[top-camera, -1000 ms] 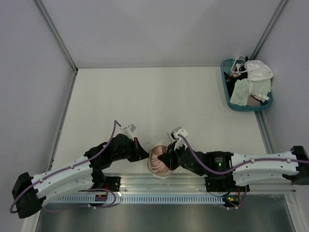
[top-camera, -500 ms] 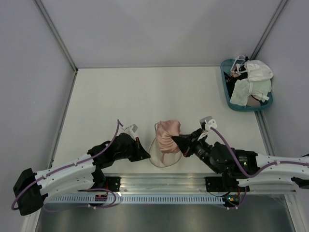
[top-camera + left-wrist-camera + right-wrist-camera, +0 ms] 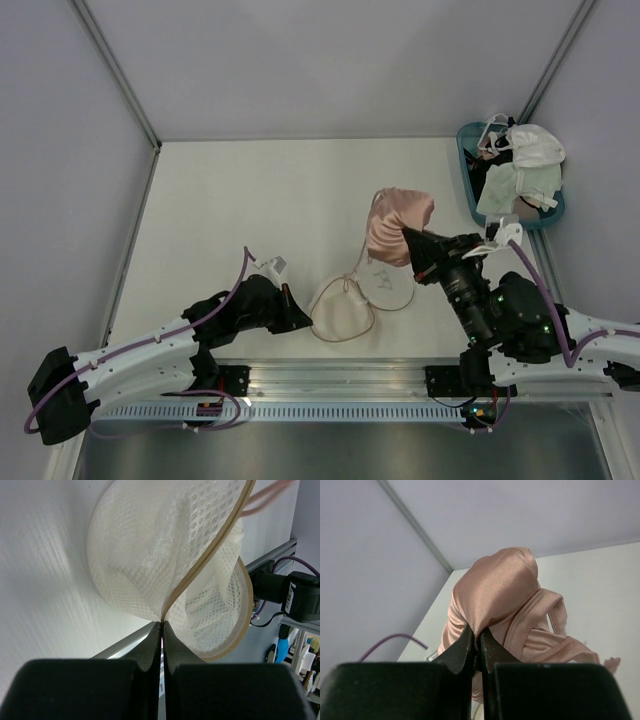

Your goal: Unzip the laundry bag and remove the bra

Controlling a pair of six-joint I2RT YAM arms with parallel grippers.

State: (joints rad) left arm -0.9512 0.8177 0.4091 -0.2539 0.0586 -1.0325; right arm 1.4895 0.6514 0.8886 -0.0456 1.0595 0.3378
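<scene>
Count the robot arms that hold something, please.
2. The left fingers pinch the laundry bag at its rim; the right fingers hold the bra up, right of it.

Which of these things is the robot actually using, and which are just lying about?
In the job: the laundry bag, open, its rim pinched by the left gripper; the bra, held by the right gripper.
Lying about: the teal basket at the far right, with the other clothes in it.

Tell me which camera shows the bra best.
The right wrist view: the bra is large in mid-frame, pinched in the right gripper. The top view shows it small; the left wrist view, only pink straps.
</scene>
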